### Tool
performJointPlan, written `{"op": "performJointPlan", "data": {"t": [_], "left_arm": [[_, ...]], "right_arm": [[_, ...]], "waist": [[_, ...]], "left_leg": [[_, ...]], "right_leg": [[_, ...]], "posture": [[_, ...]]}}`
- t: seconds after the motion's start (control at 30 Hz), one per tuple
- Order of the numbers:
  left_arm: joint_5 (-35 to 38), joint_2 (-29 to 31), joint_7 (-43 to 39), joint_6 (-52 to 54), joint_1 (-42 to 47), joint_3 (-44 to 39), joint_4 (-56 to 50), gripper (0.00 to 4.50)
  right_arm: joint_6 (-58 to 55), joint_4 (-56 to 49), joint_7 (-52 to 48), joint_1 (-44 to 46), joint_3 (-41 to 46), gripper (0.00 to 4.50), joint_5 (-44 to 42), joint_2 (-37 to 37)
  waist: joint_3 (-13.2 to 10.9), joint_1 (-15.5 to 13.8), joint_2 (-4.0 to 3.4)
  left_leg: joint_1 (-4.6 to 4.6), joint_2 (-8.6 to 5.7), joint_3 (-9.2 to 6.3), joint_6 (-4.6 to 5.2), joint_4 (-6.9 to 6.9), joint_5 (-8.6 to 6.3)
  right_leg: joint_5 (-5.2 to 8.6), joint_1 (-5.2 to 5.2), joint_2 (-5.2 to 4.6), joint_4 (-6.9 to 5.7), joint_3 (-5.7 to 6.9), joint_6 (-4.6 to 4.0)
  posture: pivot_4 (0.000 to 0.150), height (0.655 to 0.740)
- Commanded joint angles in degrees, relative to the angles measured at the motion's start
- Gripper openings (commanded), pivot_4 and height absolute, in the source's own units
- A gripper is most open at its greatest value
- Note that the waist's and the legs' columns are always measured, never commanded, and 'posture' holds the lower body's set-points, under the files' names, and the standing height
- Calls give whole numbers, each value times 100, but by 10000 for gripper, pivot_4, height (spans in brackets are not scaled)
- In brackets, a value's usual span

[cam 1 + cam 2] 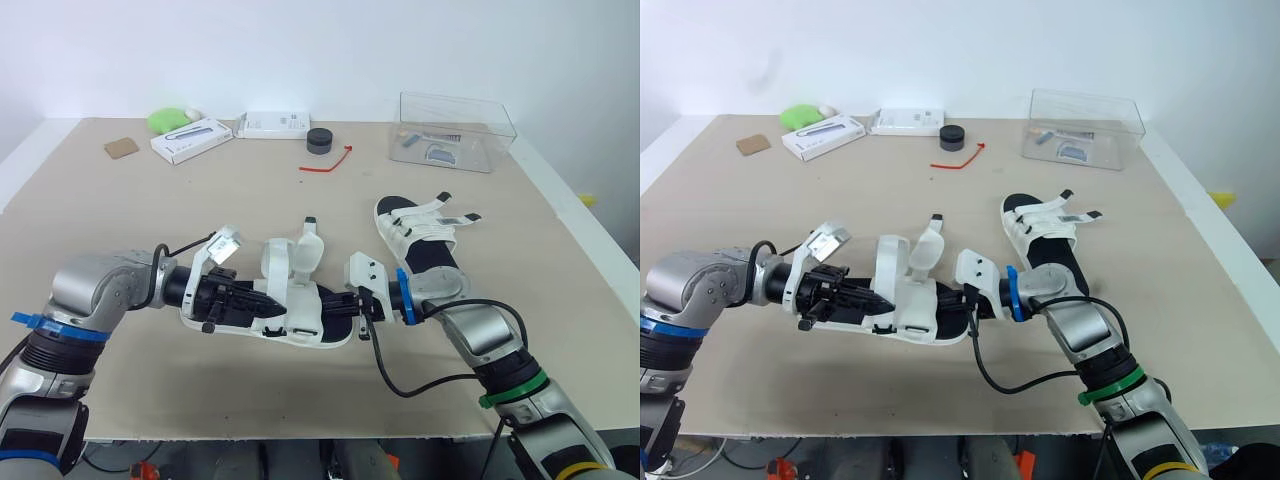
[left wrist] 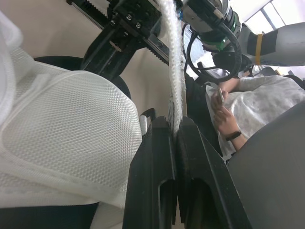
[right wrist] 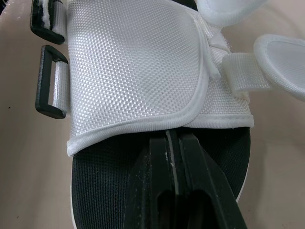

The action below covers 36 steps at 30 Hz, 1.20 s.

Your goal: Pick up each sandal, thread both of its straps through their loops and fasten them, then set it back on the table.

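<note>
**Both grippers on the near sandal, a strap pinched in the left**

The near sandal (image 1: 300,312) is at the front middle of the table (image 1: 200,200). Its long axis runs side to side, so it lies between the two arms. Whether it rests on the table or is raised just above it cannot be told. A second sandal (image 1: 425,245) lies just behind and to the right, on the table, with neither gripper on it.

The left gripper (image 1: 262,302) reaches in from the sandal's left end. Its fingers are pressed together on a white strap (image 2: 176,71), which rises edge-on from between them.

The right gripper (image 1: 332,304) reaches in from the right end, pointing along the sandal toward the left gripper. Its fingers are pressed together over the black footbed (image 3: 105,181), just beside the edge of the white mesh flap (image 3: 138,62). A thin pale line shows between them; what it is cannot be told.

Two black loops (image 3: 42,81) sit along one side of the flap, and the other strap's loose end lies on the other side. The pinched strap already crosses the flap to its loop, and probably has to be pulled through and fastened. The left arm is the one placed to do that.
</note>
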State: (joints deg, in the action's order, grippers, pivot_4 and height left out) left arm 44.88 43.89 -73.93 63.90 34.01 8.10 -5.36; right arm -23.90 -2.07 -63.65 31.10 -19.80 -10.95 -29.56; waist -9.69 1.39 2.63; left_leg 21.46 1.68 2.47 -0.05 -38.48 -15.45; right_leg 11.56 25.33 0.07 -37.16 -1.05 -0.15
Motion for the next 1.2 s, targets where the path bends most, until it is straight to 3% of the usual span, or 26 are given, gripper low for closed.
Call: {"op": "performJointPlan", "data": {"t": [0.03, 0.47, 0.57, 0.67, 0.77, 1.07, 1.2], "left_arm": [[-153, 84, 105, -180, -198, 30, -159, 620], [-131, -17, 375, -284, -337, -58, -255, 620], [143, -58, 410, -5, -205, -266, -156, 8822], [299, -62, 428, 75, -62, -439, -102, 23711], [331, -117, 493, 60, 117, -553, 86, 34987], [136, -555, 847, -174, 486, -605, 557, 34987], [-38, -537, 726, -381, 386, -427, 497, 25790]], "right_arm": [[7, -23, -7, -55, 27, 0, 44, -80], [52, 51, -67, 17, 1, 0, 62, -78], [69, 73, -82, 30, -2, 0, 69, -88], [81, 85, -88, 32, -2, 0, 76, -97], [102, 121, -97, 47, -1, 0, 85, -93], [146, 197, -103, 94, -1, 0, 108, -73], [122, 159, -109, 76, 19, 0, 100, -111]], "waist": [[0, 0, 0], [0, -6, 0], [0, -6, 0], [0, -6, 0], [0, -6, 0], [0, -5, 0], [0, -5, 0]], "left_leg": [[0, 0, 0, 0, 0, 0], [0, -1, -4, 0, -2, 0], [0, 0, -5, 0, -2, 1], [0, -1, -6, 0, -2, 1], [0, -1, -7, 0, -4, 1], [4, -3, -7, 0, -3, 1], [4, -3, -7, 0, -4, 1]], "right_leg": [[0, 0, 0, 0, 1, 0], [0, -2, -4, -1, 4, 0], [0, -2, -4, -1, 5, 0], [-1, -2, -4, -1, 7, 1], [-1, -3, -4, -1, 8, 1], [-1, -3, -10, 0, 7, 2], [-1, -3, -11, -1, 7, 2]], "posture": [[1500, 7400], [1500, 7400], [1500, 7400], [1500, 7400], [1500, 7400], [1500, 7400], [1500, 7400]]}}
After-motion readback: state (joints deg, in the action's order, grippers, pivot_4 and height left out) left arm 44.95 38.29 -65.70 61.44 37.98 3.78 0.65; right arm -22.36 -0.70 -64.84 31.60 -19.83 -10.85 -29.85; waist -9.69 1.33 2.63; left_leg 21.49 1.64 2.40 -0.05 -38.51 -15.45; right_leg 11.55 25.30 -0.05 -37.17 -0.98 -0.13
